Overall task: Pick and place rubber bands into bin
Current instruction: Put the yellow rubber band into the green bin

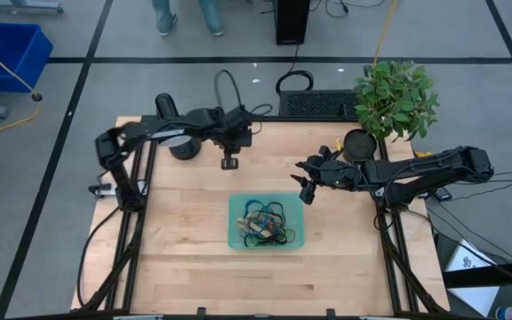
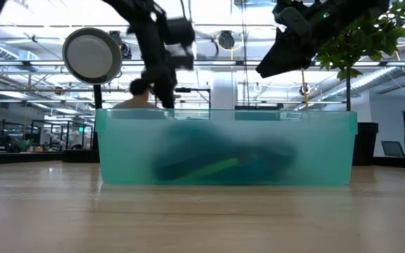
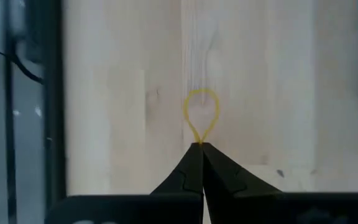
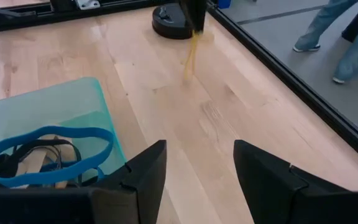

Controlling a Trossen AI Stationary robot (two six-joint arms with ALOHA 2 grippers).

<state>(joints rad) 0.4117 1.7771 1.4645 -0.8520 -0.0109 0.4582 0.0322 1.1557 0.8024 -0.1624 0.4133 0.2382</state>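
My left gripper (image 1: pixel 229 163) hangs over the table's far middle, beyond the bin, and is shut on a thin yellow rubber band (image 3: pixel 201 115). The right wrist view shows that gripper (image 4: pixel 194 12) with the band (image 4: pixel 191 53) dangling under it. The bin (image 1: pixel 231 222), a shallow teal tray, sits mid-table and holds a tangle of rubber bands (image 1: pixel 265 222), among them a blue one (image 4: pixel 48 146). My right gripper (image 1: pixel 306 188) waits in the air just past the bin's far right corner, open (image 4: pixel 201 162) and holding nothing. My left gripper pinches one end of the yellow band (image 3: pixel 199 140) between its two fingertips. The fingers slant steeply down from above. The rest of the band hangs below them as a small open loop, and it looks clear of the table.
A round black stand base (image 1: pixel 185 147) sits at the far left, close behind my left gripper. A potted plant (image 1: pixel 396 98) stands at the far right corner. A blue crate (image 1: pixel 12 53) and a person's legs (image 1: pixel 188 13) are on the floor beyond the table.
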